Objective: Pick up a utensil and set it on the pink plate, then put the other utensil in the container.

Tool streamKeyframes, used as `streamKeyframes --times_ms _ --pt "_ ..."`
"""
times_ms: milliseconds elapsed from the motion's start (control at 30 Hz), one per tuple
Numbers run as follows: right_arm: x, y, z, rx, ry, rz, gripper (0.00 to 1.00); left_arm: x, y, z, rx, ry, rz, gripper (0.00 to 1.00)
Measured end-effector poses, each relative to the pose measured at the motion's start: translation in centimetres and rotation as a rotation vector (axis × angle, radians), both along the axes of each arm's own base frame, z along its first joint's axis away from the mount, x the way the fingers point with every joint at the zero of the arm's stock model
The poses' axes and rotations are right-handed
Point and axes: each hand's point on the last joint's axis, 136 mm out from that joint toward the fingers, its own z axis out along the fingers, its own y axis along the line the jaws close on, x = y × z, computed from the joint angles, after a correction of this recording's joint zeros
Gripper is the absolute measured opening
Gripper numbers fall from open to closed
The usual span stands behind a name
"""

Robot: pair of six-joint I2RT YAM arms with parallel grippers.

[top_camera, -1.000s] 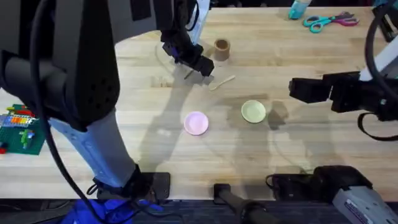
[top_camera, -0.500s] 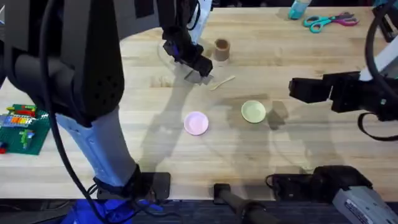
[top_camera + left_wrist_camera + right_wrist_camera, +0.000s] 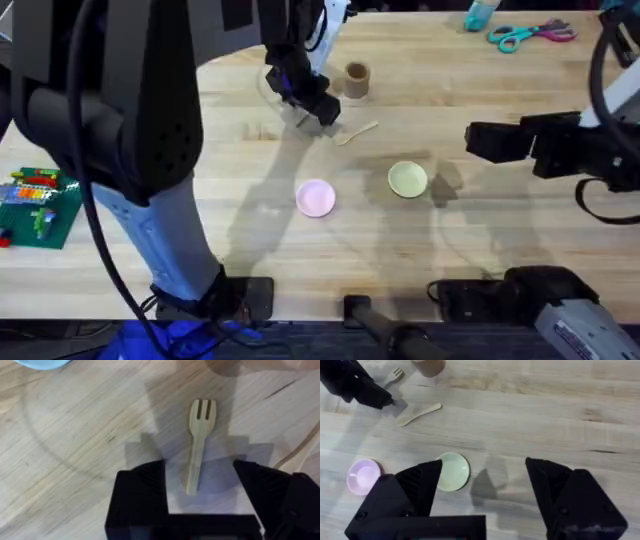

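Fork [image 3: 200,440] first: it lies flat on the tabletop [image 3: 480,240] in the upper middle of the overhead frame, untouched, so you have finished no step yet. Your left hand [image 3: 200,487] hangs released right over its handle, a finger on either side, poised to grasp. Your pink plate [image 3: 316,197] sits bare at centre. Your spoon [image 3: 358,131] lies just right of the fork, and the container [image 3: 356,79] stands above it, upright. Your right hand [image 3: 482,492] hovers released at the right, holding nothing.

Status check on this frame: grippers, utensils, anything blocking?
Left gripper jaws open, straddling the fork handle, not closed. Right gripper open, idle near the green dish. Spoon on the table; pink plate bare. Nothing blocking.
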Motion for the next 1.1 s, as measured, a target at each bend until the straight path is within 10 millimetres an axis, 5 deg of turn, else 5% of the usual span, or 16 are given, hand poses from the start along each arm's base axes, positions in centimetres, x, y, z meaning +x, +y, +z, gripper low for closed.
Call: streamKeyframes --times_ms 300,433,700,800,1100 --pt "0.0 0.0 0.0 0.0 0.0 0.0 0.997 -0.2 -0.1 0.0 -0.001 0.008 -0.003 0.6" --pt "0.0 0.0 0.0 0.0 0.0 0.0 0.997 -0.4 -0.4 0.0 -0.013 0.017 -0.007 0.345" --pt "-0.1 0.0 -0.1 0.0 0.003 0.0 0.997 -0.7 -0.8 0.0 -0.032 0.029 -0.01 0.19" --pt "-0.1 0.0 -0.1 0.0 0.004 0.0 0.997 -0.8 -1.0 0.1 -0.045 0.034 -0.01 0.057" --pt "-0.1 0.0 -0.1 0.0 0.004 0.0 0.997 -0.8 -1.1 0.1 -0.048 0.034 -0.009 0.048"
